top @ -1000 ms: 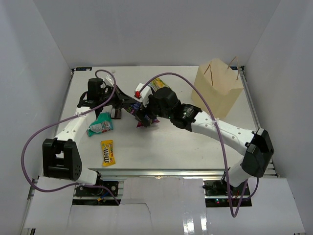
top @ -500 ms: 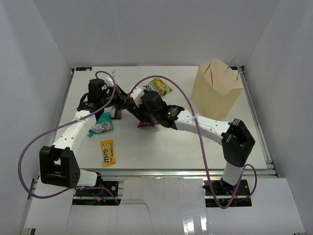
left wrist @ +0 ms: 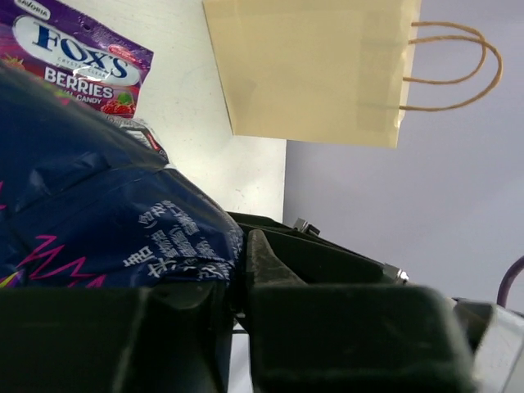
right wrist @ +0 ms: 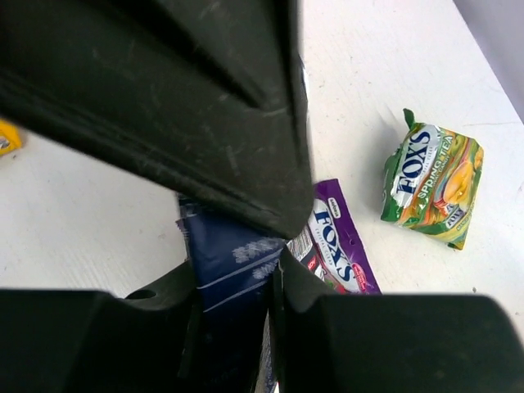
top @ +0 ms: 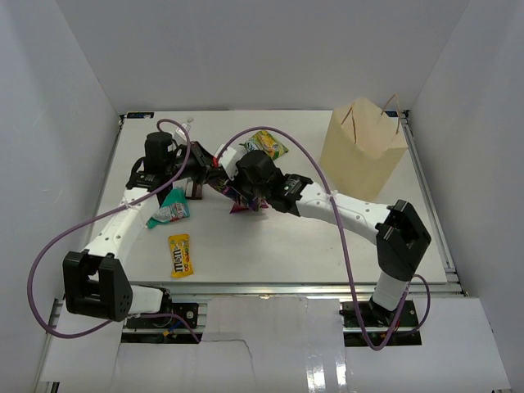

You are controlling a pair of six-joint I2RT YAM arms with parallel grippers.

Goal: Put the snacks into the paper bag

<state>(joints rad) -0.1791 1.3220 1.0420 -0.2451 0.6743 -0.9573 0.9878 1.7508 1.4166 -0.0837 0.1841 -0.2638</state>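
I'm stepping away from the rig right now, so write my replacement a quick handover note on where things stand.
Left gripper: shut on the dark blue packet.
Right gripper: fingers astride that packet, grip unclear.
Purple packet, green-yellow packet, teal packet, dark brown packet and yellow packet lie on the table.
Paper bag stands upright, right rear; none seen inside.
Left: bag all six.

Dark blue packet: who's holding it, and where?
The dark blue packet looks pinched by both: right gripper on one end, left gripper on an edge.
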